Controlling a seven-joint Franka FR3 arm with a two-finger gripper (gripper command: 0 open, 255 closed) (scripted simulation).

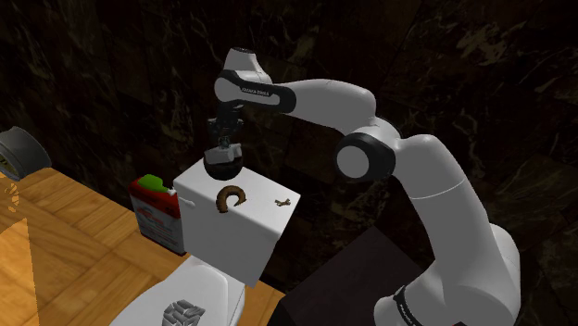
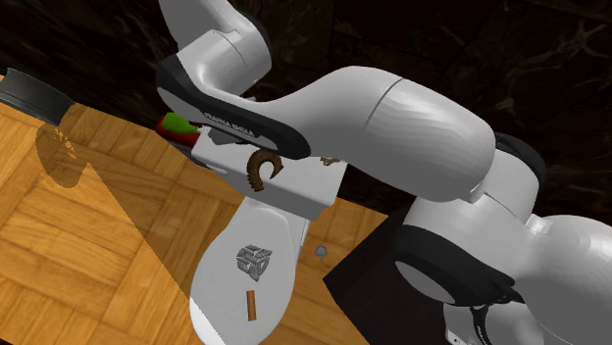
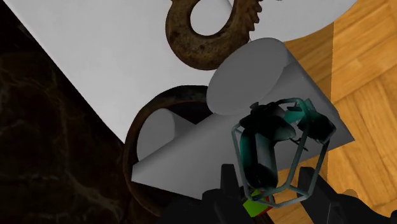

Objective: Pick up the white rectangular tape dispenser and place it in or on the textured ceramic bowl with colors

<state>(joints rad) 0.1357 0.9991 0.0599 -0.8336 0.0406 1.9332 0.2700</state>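
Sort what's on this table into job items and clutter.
Job:
white tape dispenser
round dark brown bowl under the gripper

Clutter:
red, white and green pack
white oval piece with a robot-face logo

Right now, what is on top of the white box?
A brown toothed ring and a small brown piece lie on the white box. The gripper covers part of its far edge.

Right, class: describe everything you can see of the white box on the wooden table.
The white box is a plain, smooth block standing on the wooden table near its edge. On its top lie a rusty brown toothed ring, open on one side, and a small brown piece. The gripper hangs close over the top; contact cannot be judged. A red and green object sits beside it.
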